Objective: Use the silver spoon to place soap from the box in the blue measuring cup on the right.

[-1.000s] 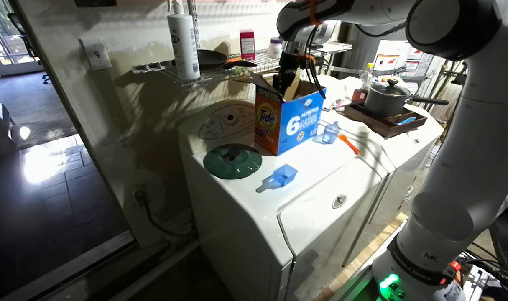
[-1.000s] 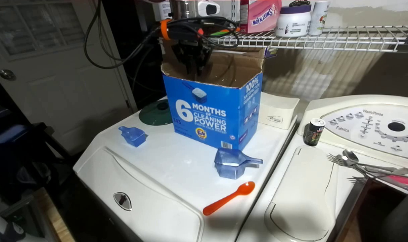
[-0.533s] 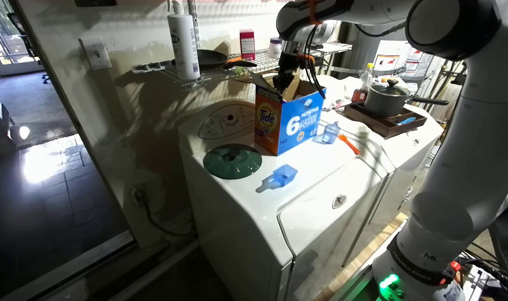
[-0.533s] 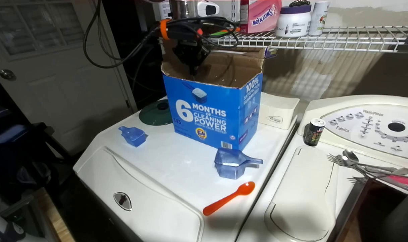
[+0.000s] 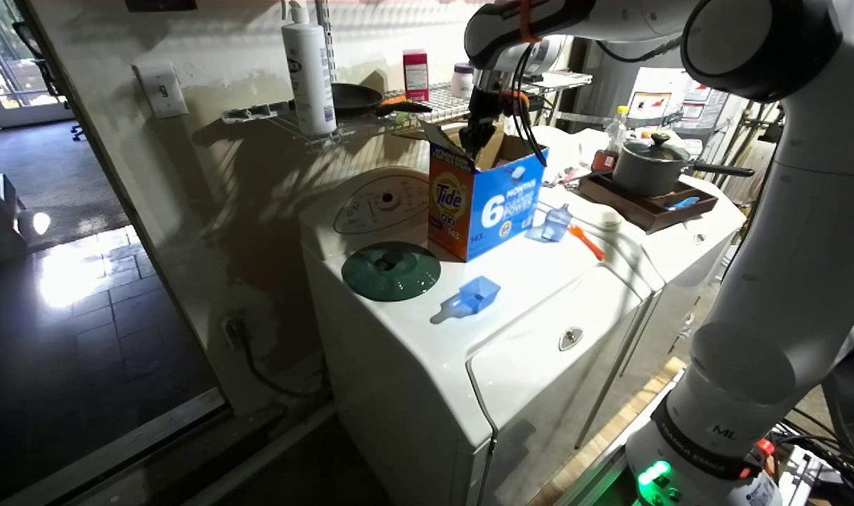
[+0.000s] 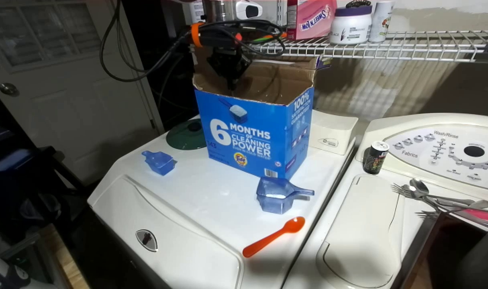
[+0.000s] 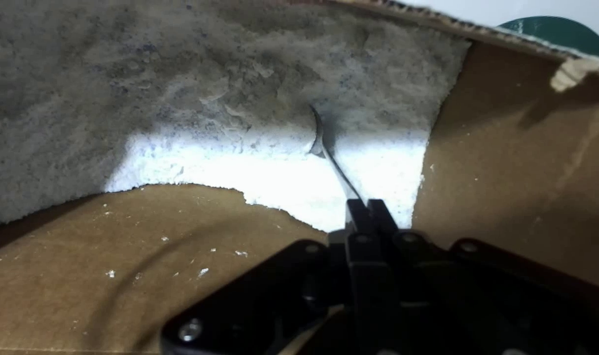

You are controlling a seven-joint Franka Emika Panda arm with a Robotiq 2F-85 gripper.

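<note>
Fingertips (image 6: 231,85) seen apart 1 second ago have come together, and the gripper (image 7: 367,202) now has its jaws nearly closed, pinching the silver spoon (image 7: 321,144); its bowl points to 11 o'clock in the wrist view, edge-on at the soap (image 7: 205,113) inside the box (image 6: 244,136). In an exterior view the blue measuring cup (image 6: 275,192) sits just beside the box, at its 5 o'clock; a 2nd blue cup (image 6: 159,162) lies at its 8 o'clock.

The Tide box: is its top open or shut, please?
Open. Both exterior views show the brown inside of the box, and the wrist view looks past the claw onto powder within.
</note>
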